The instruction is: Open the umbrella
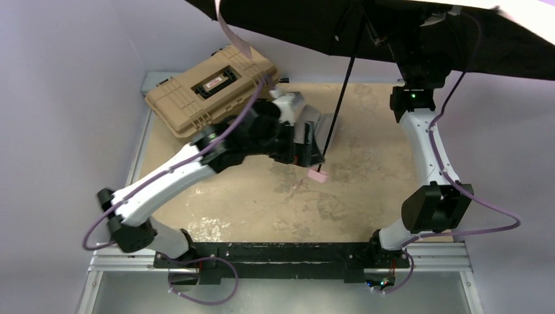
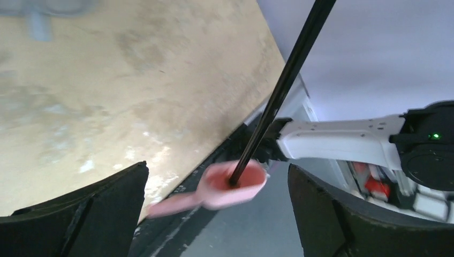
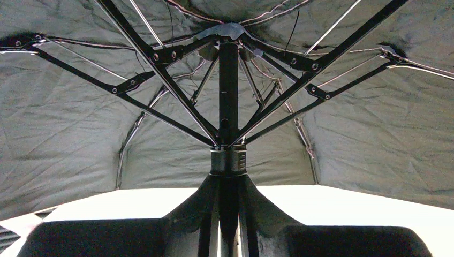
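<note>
Two tools attend the umbrella (image 1: 393, 26), which is open. Its canopy (image 3: 80, 139) spreads above the far edge of the counter (image 1: 366, 196), with the black lining facing down and the ribs (image 3: 160, 80) stretched out from the top of the shaft (image 1: 337, 108). From under the canopy the shaft slants down toward the middle of the counter and ends in the small pink handle (image 1: 318, 175). The right tool (image 3: 228, 183) is raised under the canopy near the far right corner, its fingers (image 3: 187, 219) closed on the shaft just below the runner (image 3: 228, 160). The left tool (image 2: 218, 170) is over the middle of the counter at the lower end of the shaft, its fingers (image 2: 80, 214) spread wide and gripping nothing. The handle sits in the gap between them and touches neither. A tan toolbox (image 1: 209, 88) lies closed at the far left corner, well apart from the shaft.
</note>
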You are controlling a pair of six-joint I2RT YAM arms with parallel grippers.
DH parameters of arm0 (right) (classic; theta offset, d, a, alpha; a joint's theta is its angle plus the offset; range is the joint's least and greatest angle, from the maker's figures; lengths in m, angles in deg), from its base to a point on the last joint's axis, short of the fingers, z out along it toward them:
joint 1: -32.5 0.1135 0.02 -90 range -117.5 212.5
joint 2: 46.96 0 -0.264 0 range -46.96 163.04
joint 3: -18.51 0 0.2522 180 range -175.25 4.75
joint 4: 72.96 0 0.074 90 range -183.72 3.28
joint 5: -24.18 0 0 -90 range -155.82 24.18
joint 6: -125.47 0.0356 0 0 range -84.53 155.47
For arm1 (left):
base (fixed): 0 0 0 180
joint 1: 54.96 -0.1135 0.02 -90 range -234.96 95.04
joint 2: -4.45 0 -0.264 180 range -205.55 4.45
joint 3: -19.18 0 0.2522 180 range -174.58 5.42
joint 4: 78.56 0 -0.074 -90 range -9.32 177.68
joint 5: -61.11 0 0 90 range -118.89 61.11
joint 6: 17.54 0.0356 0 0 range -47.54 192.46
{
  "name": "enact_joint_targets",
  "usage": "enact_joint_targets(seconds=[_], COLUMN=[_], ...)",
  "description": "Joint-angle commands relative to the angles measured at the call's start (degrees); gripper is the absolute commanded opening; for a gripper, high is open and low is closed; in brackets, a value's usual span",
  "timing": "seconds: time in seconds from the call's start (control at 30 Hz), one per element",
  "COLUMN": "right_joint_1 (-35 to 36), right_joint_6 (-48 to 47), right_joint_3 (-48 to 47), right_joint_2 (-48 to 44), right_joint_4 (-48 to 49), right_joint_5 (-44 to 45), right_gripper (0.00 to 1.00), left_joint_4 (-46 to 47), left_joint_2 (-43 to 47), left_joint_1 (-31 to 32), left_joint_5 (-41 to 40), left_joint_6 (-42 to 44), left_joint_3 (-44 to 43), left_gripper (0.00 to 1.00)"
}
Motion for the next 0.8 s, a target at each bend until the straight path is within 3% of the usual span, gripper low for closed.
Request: enact_joint_targets(seconds=[0.0,0.23,0.63,0.77], right_joint_1=[0.02,-0.08,0.13,0.42], right_joint_6=[-6.5,-13.46,-36.96,-40.87], right_joint_3=[-0.02,1.24,9.25,18.25], right_joint_2=[-3.32,-4.61,-7.07,-8.64], right_joint_4=[-0.6,-4.48,-9.31,-3.36], right_joint_5=[-0.84,-1.73,3.78,6.15], right_gripper=[0.0,0.0,0.0,0.0], left_joint_4=[0.02,2.55,-10.06,-20.34], left_joint_2=[12.51,24.53,41.98,43.31], left_joint_1=[-0.95,-0.85,-0.91,-0.96], left_joint_5=[-18.15,-28.64,-47.25,-55.61], left_joint_6=[-0.77,0.16,10.99,10.75], left_joint_3=[6.98,16.55,22.48,18.17], left_gripper=[1.0,1.0,1.0,1.0])
